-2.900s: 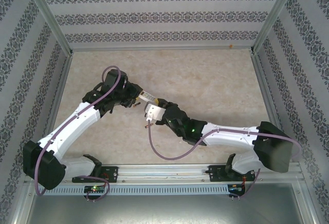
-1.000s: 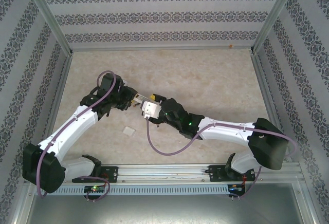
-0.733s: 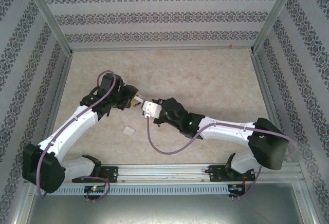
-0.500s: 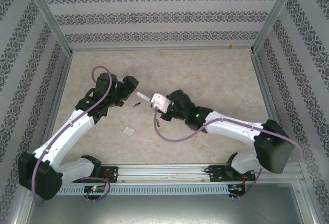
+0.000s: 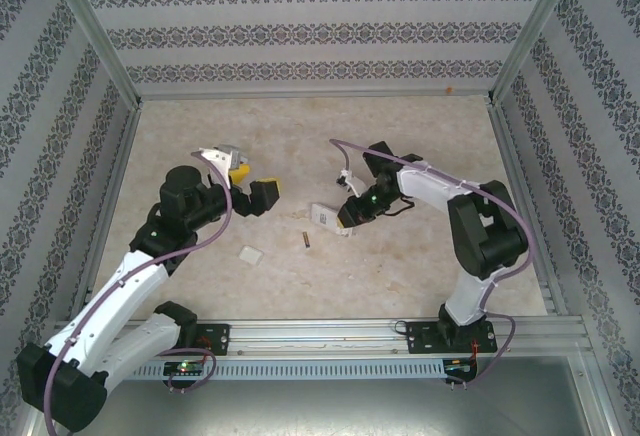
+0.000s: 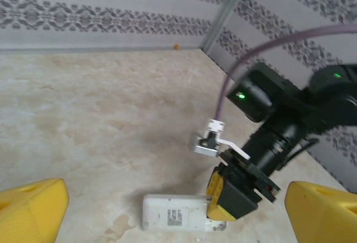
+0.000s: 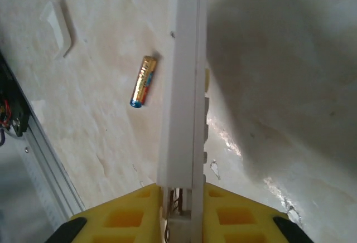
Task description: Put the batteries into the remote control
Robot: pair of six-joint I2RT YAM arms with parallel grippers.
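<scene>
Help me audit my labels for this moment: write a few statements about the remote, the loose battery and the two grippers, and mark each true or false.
1. The right gripper is clamped on the white remote. True.
2. The left gripper holds a battery. False: it is wide open with nothing between its fingers.
3. A gold battery lies loose on the table. True.
4. The small white piece is fitted onto the remote. False: it lies flat on the table, apart from the remote.
</scene>
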